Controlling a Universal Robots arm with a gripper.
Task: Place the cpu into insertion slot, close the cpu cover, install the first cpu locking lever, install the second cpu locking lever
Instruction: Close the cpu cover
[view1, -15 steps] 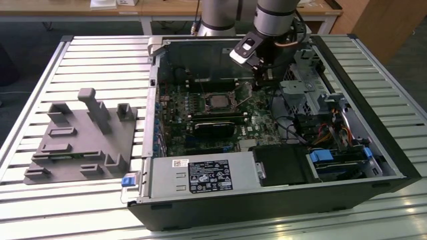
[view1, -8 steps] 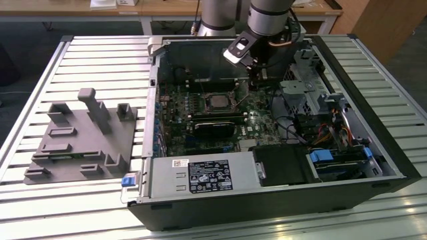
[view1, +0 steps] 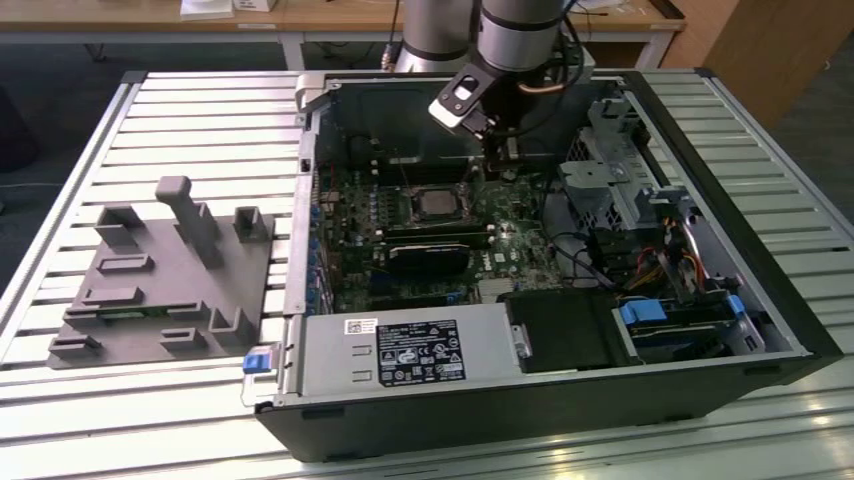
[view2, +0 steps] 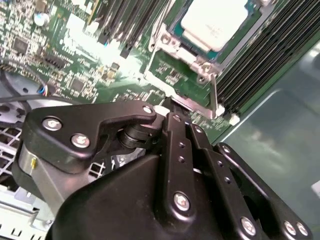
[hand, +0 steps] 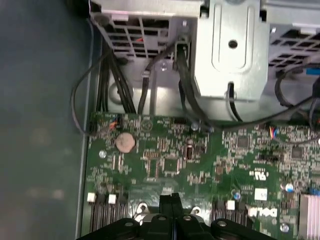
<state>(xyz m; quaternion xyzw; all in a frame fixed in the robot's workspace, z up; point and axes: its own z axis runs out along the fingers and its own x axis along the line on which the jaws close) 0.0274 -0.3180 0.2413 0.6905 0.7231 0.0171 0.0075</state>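
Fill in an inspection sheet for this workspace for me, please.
Surface: slatted table carries an open case.
Job's things: cpu lies in the slot.
Clutter: grey fixture beside the case, on the exterior view's left.
Gripper: gripper shut, holding nothing seen, low over the board near the slot.
Cables: black cables run along the board's edge.
Surroundings: wooden bench behind the table.

Slatted metal table (view1: 200, 110) carries open black computer case (view1: 534, 420) beside grey fixture block (view1: 134, 300).
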